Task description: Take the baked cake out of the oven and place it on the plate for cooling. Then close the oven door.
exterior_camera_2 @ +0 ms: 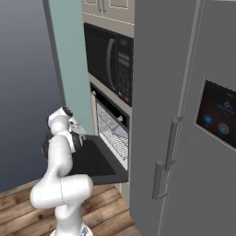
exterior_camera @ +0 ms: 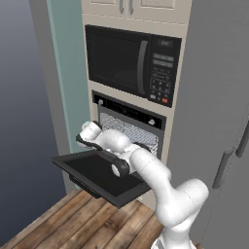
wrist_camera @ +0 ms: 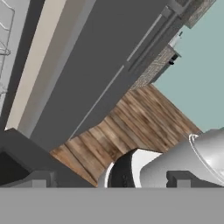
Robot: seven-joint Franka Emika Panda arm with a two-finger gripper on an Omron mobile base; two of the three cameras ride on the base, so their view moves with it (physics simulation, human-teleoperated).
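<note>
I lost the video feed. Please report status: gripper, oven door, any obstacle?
Gripper open, holding nothing. Oven door down flat, oven racks visible, no cake seen. Arm reaches over the open door.

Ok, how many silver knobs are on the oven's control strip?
2: left knob at the strip's left end, right knob at its right end, above the open oven door.

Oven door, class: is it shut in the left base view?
No; the oven door hangs open and level, baring the wire racks inside.
</note>
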